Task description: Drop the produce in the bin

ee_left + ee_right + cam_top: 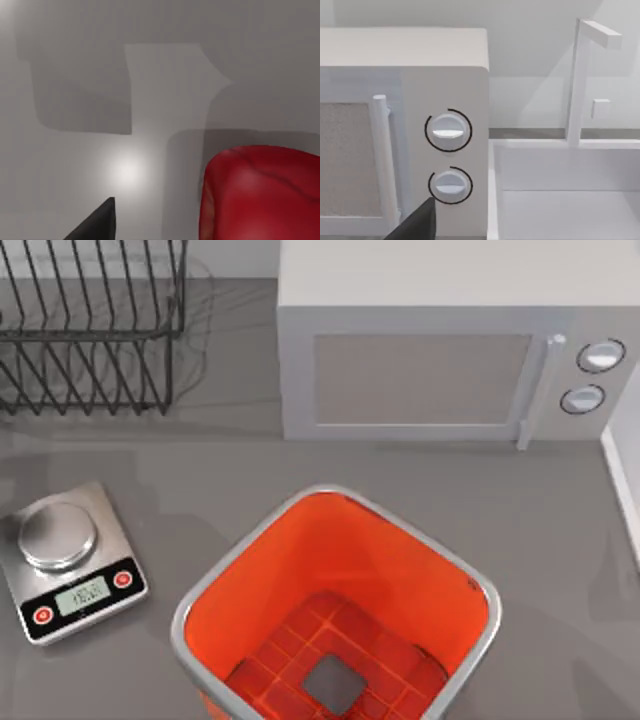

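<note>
The produce, a glossy deep-red item with faint ridges, lies on a pale grey surface in the left wrist view. A black part of my left gripper sits beside it, with a gap of bare surface between them. The bin, square with rounded corners, a silver rim and a bright orange-red inside, stands at the front middle of the table in the top view. Its grid floor has a grey square at the centre. A black part of my right gripper appears in front of the microwave's knobs.
A white microwave stands behind the bin, a wire dish rack at the back left and a kitchen scale at the left. The right wrist view shows the microwave's knobs and a white sink with a tap.
</note>
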Available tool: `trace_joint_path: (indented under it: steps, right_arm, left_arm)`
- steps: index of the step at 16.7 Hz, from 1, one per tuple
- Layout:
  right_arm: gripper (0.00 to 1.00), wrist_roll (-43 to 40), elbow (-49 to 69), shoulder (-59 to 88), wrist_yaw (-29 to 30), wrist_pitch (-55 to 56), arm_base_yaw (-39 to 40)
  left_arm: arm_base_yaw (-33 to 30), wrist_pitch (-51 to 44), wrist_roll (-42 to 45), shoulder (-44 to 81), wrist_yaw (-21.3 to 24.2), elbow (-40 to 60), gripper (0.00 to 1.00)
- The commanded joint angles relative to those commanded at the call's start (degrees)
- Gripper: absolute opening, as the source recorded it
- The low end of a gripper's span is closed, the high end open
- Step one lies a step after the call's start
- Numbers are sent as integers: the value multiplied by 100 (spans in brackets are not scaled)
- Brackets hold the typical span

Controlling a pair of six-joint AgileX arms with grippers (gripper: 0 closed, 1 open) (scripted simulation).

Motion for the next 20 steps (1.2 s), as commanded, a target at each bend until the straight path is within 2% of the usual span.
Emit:
trace_joint_path:
  steps: [5,11,20]
  right_arm:
    - [100,0,0,0,0,0,0]
    - [100,0,0,0,0,0,0]
    - [100,0,0,0,0,0,0]
  left_arm:
    - [-39,692,-31,233,5,-475,100]
    - [-59,789,-49,187,6,-625,100]
    - [-59,789,-49,187,6,-625,32]
